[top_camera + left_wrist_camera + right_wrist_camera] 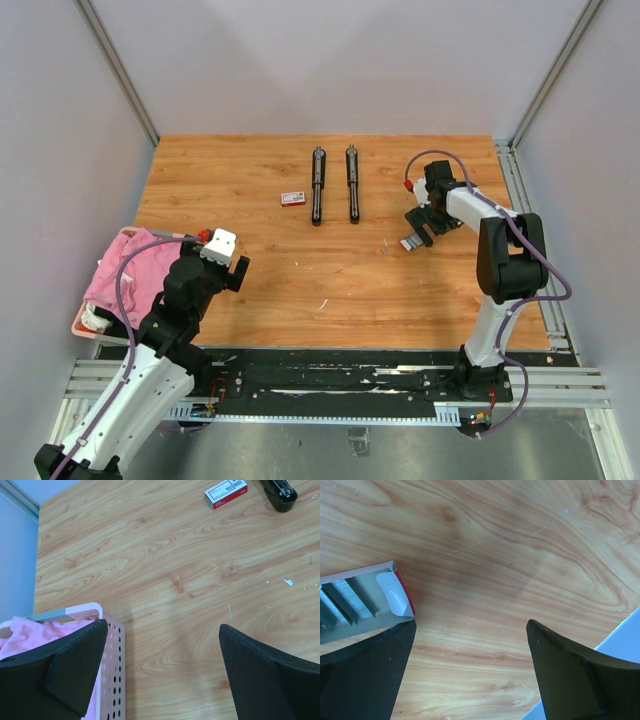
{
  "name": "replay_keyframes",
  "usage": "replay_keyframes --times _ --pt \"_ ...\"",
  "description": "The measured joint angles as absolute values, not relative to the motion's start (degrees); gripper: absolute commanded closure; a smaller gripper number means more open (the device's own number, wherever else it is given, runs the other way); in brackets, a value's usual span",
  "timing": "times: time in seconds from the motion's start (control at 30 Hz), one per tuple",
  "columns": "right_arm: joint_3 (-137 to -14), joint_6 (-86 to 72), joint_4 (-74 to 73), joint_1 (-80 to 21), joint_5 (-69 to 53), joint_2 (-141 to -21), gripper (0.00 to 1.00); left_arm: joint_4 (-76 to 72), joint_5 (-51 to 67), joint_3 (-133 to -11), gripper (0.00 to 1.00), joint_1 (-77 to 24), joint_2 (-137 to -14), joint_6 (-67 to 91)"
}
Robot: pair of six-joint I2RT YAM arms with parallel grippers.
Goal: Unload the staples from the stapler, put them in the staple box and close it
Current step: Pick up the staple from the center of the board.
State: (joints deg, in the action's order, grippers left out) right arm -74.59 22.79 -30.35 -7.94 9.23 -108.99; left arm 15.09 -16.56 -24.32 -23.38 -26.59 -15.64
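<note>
Nearest, my left pincer (162, 625) hangs wide open and empty over the table (250, 290), one finger above a pink basket (114, 650) holding pink cloth (25, 632). Loose staples (287, 581), tiny silvery bits, lie scattered on the wood ahead of it. My right pincer (471, 624) also stands wide, gripping nothing, just beside an open tray (365, 573) with grey staple strips (342, 602) inside. Farther back, a red-and-white box (293, 198) lies just left of the left stapler (317, 185). The right stapler (352, 183) lies parallel to it, a little apart.
</note>
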Motion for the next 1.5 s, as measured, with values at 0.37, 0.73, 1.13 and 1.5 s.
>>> replay_keyframes --times 0.37,0.73,1.13,1.5 --pt "-74.78 20.6 -28.91 -7.88 8.36 -108.07 0.04 15.11 -16.4 -24.32 0.02 -23.38 -26.57 -15.64" --pt "-82.61 19.9 -32.71 -8.95 -9.58 -94.37 0.17 15.09 -16.38 -24.32 0.02 -23.38 -26.57 -15.64" --pt "-79.5 16.4 -34.81 -13.47 -28.12 -104.6 0.51 15.09 -16.4 -24.32 0.02 -23.38 -26.57 -15.73" --pt "-79.5 15.55 -34.85 -17.23 -24.56 -107.57 0.54 15.09 -16.4 -24.29 0.02 -23.38 -26.57 -16.03"
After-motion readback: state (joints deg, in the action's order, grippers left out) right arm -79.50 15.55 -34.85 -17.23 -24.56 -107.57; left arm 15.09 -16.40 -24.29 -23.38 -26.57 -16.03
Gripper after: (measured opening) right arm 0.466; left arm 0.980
